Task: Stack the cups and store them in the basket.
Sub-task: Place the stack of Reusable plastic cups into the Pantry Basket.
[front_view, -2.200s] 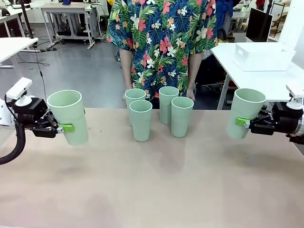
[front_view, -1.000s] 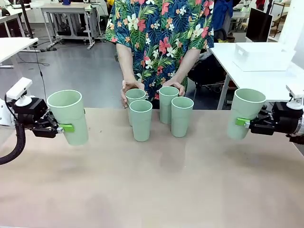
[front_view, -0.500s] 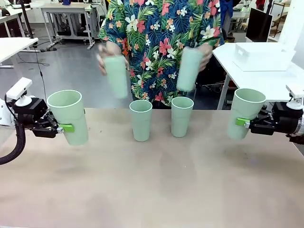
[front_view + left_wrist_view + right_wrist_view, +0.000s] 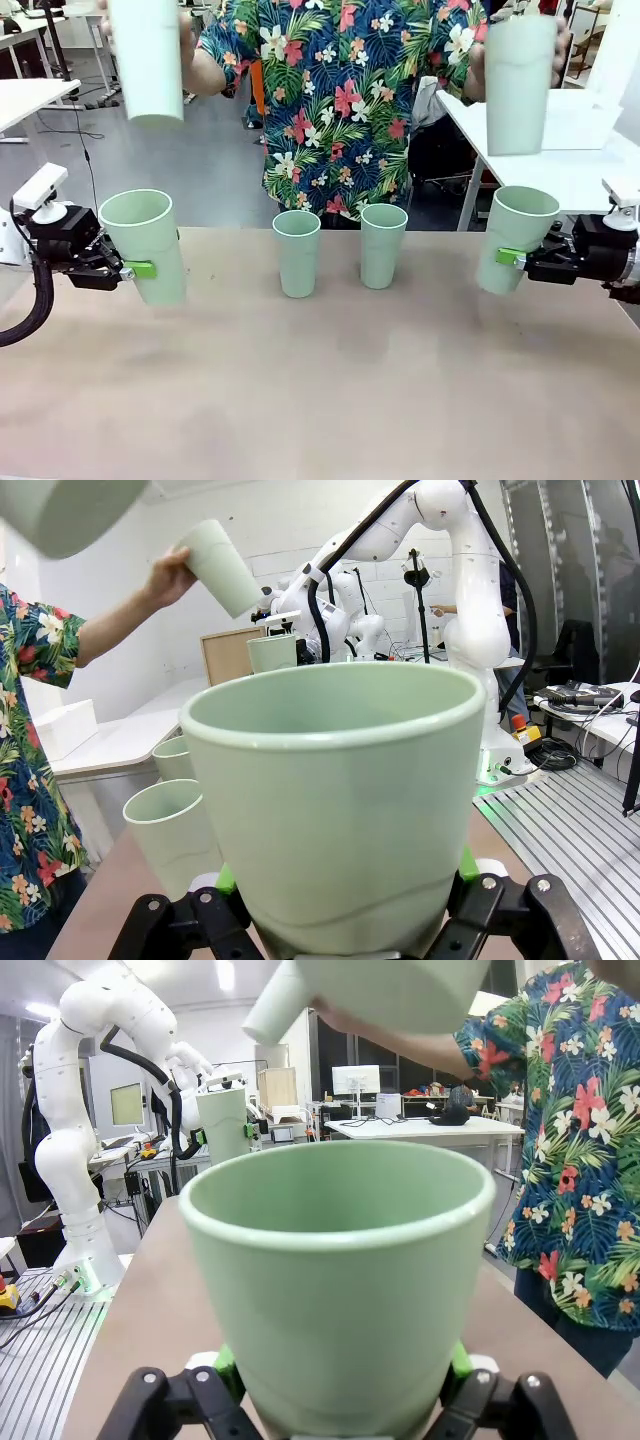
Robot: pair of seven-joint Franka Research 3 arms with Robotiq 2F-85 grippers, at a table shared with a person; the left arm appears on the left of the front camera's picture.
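Six pale mint-green tapered plastic tumblers. Two (image 4: 297, 253) stand upright, side by side, on the tan table (image 4: 320, 400). Left of this pair, the left gripper (image 4: 150, 268) clamps one low on its wall. Right of the pair, the right gripper (image 4: 505, 258) clamps another. A person (image 4: 340, 90) holds two more high above. The tumblers appear light, stiff and smooth, so likely slippery, and are best gripped mid-wall. A white rectangular plastic bin (image 4: 585, 118) rests beyond the pair, to the right.

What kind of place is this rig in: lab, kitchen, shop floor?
Most likely a robotics lab: a white jointed robot arm stands on a ribbed metal base beside the table, a white workbench sits on a bare grey floor, and a lit desktop monitor shows behind.
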